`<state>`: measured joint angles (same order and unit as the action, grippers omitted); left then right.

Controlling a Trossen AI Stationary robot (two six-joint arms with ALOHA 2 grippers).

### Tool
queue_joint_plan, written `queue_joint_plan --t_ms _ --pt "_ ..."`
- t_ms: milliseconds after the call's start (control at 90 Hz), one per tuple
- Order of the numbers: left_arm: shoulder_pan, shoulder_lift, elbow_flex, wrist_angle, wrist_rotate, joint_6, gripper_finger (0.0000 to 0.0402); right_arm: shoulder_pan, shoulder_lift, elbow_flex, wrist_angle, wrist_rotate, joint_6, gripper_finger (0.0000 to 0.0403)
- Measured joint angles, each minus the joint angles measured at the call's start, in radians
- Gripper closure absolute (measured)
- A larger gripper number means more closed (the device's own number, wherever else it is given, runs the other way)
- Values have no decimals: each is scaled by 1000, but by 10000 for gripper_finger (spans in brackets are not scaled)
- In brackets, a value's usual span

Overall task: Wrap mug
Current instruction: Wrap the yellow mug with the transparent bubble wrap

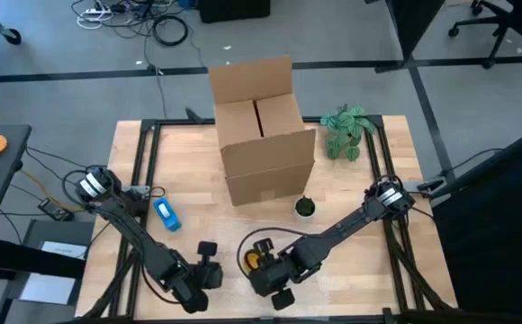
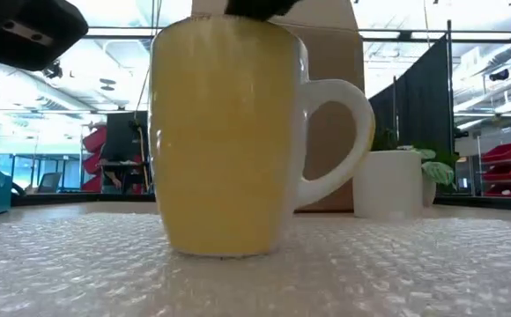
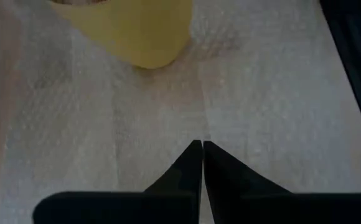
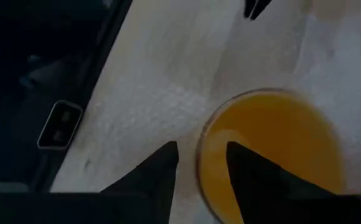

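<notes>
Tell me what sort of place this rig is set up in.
Probably an open lab or office workspace: office chairs and loose cables on the bare grey floor, dark partition screens and large windows behind the yellow mug on bubble wrap.

An open cardboard box (image 1: 263, 130) stands at the table's twelve o'clock, a leafy green plant (image 1: 346, 131) at two o'clock, a blue object (image 1: 166, 214) at nine o'clock.
</notes>
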<state>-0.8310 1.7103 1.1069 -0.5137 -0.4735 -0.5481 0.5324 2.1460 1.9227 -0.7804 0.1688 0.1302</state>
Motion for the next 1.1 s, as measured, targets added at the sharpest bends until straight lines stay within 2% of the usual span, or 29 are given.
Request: queue_joint_plan --t_ms 89,156,311,456,611,733,822,967,1100 --pt "0 0 0 0 -28 -3 402 0 0 41 -17 11 12 284" --pt "0 0 0 0 -32 -3 402 3 0 102 -95 37 61 284" --pt "0 0 0 0 -32 -5 402 15 -2 238 -492 71 327 284" --pt "0 0 0 0 -32 -10 402 22 -4 224 -801 65 566 284" --pt "0 0 0 0 -32 -37 402 12 -46 34 -731 -74 659 289" --pt "0 3 0 0 -33 -40 402 -6 -79 -130 -797 -60 738 305" --pt "-4 9 0 -3 -32 -40 402 -21 -132 -266 -756 -55 751 314" --pt "-5 32 0 -5 -51 -36 402 -22 -251 -472 -627 -42 810 321" --pt "2 61 0 -5 -58 -35 402 6 -411 -667 -395 -13 884 321"
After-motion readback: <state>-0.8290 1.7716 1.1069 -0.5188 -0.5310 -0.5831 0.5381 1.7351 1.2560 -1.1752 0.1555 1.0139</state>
